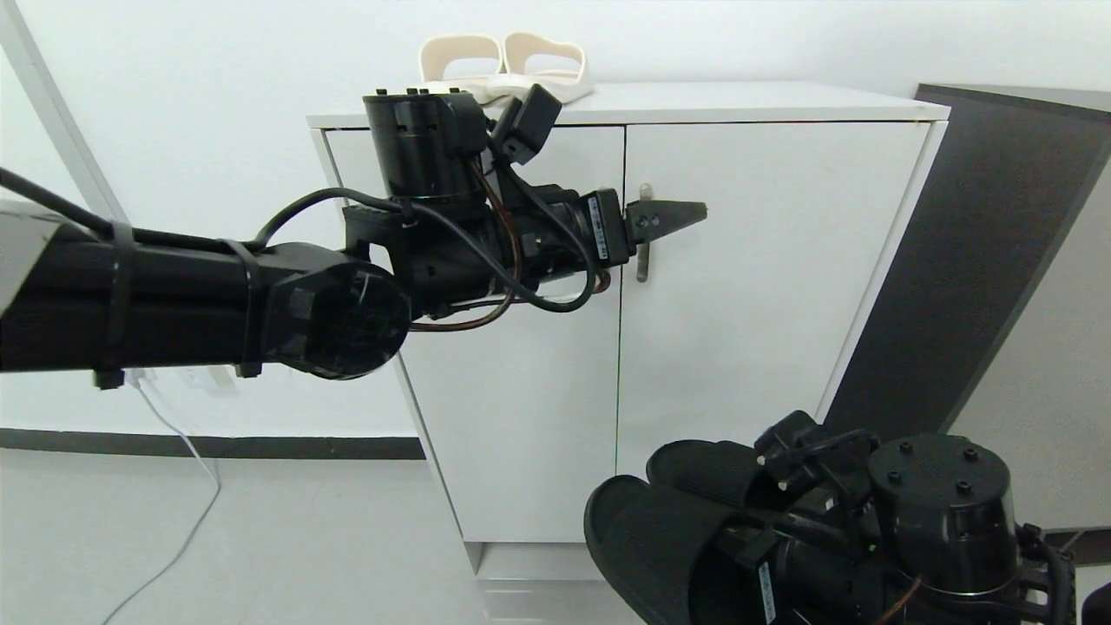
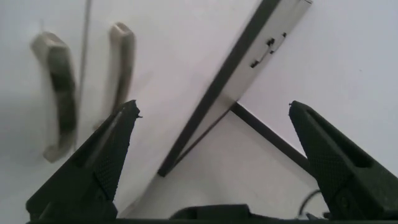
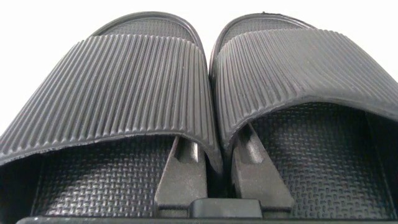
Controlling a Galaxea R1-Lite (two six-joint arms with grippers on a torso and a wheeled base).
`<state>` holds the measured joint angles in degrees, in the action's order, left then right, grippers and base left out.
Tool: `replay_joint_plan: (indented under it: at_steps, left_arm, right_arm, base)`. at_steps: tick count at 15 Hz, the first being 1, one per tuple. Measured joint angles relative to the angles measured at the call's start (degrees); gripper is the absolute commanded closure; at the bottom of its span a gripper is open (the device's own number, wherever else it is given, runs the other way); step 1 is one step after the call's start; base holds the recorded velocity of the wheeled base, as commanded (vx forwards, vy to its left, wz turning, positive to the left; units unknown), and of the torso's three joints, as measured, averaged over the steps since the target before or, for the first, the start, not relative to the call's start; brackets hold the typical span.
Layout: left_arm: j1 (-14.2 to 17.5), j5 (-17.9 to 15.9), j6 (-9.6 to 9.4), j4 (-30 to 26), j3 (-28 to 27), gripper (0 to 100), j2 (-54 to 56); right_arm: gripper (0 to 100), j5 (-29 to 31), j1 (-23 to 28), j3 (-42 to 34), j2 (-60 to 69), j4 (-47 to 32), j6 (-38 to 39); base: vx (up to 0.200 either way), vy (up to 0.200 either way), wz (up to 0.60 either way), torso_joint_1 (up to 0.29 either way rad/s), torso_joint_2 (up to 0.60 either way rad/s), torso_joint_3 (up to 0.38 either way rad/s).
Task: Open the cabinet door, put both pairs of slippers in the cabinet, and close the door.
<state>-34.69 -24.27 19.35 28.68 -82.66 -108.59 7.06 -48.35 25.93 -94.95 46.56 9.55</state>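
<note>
Cabinet [image 1: 764, 304] doors are shut. The left tool [image 1: 690, 212] is at the door handles [image 2: 121, 62], upper middle of the head view, jaws spread wide. In its wrist view we see both handles beside one finger [image 2: 93, 168], not between the two. Closing here could miss, or snag both handles and jam the doors.

The right tool [image 3: 217, 177] is clamped on the inner walls of the black slippers [image 1: 660, 521], lower right of the head view, low in front of the right door. A swinging door could hit that pair, and a pinch on the walls alone could let one drop.

The cream slippers [image 1: 503, 62] lie on the cabinet top, upper middle.

Hard to make out:
- One handle is covered by the left tool in the head view.
- The cabinet's inside is hidden.
- The black pair's heels are cut off at the frame bottom.
</note>
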Motion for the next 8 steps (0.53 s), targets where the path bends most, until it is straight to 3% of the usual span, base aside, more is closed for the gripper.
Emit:
replay_joint_plan:
  at_steps: [8]
  left_arm:
    - [1.32,1.97,-0.28,-1.65,-8.9,0,-7.42]
  right_arm:
    - [100,-0.04,0.22,0.0,-0.11,0.0,0.05]
  base:
    - [0.0,0.0,0.0,0.0,0.0,0.0]
